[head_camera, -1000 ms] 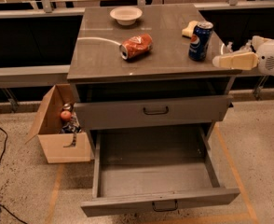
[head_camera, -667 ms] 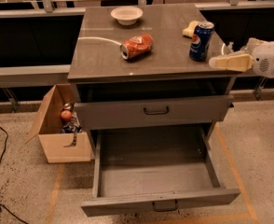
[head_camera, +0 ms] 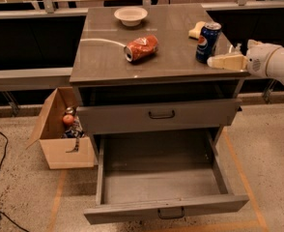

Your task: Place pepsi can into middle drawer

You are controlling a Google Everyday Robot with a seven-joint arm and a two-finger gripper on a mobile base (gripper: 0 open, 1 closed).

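Note:
The pepsi can (head_camera: 207, 42), dark blue with a silver top, stands upright near the right edge of the cabinet top (head_camera: 108, 62). My gripper (head_camera: 220, 57) comes in from the right at can height. It is open, and its cream fingertip reaches the lower right side of the can, just beside it. The middle drawer (head_camera: 156, 178) is pulled far out below, with its grey floor bare and a dark handle (head_camera: 171, 212) on its front.
A dented orange-red can (head_camera: 142, 47) lies on its side mid-top, beside a white cable (head_camera: 101, 41). A white bowl (head_camera: 131, 16) sits at the back and a yellowish object (head_camera: 197, 29) behind the pepsi can. The drawer above (head_camera: 161, 115) juts out slightly. A cardboard box (head_camera: 64, 139) stands on the floor at left.
My gripper has moved left across the right edge of the cabinet top, closing in on the pepsi can. The can and drawers have not moved.

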